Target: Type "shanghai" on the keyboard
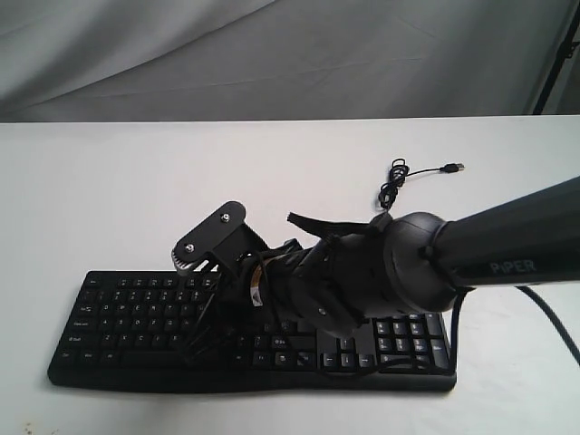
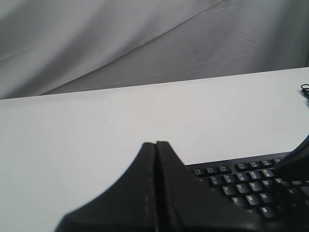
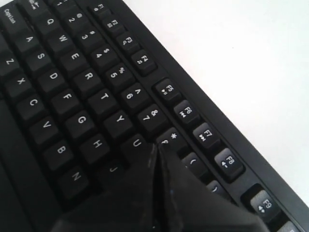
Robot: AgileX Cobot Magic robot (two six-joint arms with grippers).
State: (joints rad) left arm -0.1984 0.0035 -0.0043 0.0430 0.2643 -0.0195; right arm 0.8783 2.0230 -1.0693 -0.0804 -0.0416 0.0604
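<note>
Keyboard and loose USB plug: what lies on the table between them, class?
In the exterior view, a small coil of black cable lies between keyboard and plug; otherwise bare white table. The arm hides part.

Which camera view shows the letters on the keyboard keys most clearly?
The right wrist view: the keyboard fills it, and legends G, H, U are readable. The exterior view shows its full width, but the right arm covers the middle. The left wrist view shows only one corner beyond the shut left gripper.
</note>
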